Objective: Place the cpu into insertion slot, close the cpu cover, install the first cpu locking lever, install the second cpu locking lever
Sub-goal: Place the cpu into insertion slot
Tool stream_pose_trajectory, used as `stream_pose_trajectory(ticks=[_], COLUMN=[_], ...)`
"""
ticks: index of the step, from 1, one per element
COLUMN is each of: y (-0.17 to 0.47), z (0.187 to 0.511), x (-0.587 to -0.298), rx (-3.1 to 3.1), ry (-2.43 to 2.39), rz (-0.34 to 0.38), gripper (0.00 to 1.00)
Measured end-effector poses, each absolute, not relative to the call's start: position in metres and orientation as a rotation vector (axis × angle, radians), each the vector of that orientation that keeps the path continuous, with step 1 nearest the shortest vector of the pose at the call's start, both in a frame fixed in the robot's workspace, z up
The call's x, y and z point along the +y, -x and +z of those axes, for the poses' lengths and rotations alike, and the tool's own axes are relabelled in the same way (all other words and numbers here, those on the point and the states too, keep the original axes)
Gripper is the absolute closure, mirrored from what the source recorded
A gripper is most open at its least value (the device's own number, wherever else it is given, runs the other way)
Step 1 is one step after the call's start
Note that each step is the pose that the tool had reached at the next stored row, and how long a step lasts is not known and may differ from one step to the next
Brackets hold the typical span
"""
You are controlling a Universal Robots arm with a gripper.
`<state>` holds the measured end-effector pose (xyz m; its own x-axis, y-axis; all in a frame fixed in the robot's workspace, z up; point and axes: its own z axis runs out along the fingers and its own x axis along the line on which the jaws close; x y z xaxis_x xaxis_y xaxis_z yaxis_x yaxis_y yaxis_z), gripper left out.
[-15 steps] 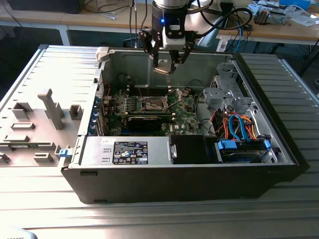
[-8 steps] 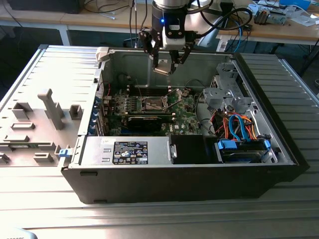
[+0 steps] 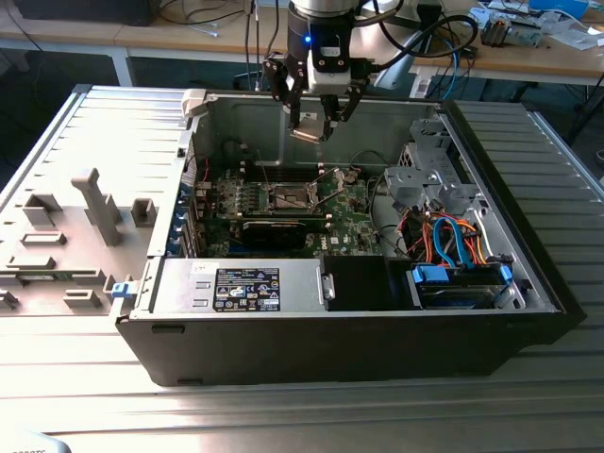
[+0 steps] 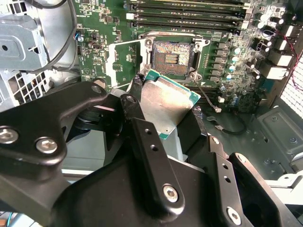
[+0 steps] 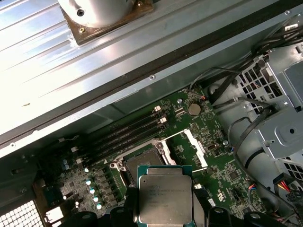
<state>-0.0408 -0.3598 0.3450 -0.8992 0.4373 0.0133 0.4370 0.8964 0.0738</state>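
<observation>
the small flat square cpu with a silvery-beige metal top (image 5: 164, 198) was gripped by the jaws of the black gripper (image 3: 316, 121), well above the dark-centred, silver-rimmed insertion slot (image 4: 171, 56); if lowered tilted, socket pins could likely be bent.

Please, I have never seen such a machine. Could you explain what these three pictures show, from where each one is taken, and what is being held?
A robot arm with a black gripper hangs over an open black and silver computer case; the exterior view sees this from outside. Both wrist views look down from cameras on the arm. The gripper holds the small square silvery-beige cpu above the green motherboard. Its dark-centred insertion slot is empty, the thin silver cpu cover open beside it.
</observation>
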Motion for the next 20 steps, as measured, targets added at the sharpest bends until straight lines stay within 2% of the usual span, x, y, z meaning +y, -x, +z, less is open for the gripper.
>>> stream_pose_trajectory(ticks=[20], y=[0.0408], z=[0.3449], x=[-0.3598], rx=[3.033], ry=[-0.786], rz=[0.109], gripper=[0.46])
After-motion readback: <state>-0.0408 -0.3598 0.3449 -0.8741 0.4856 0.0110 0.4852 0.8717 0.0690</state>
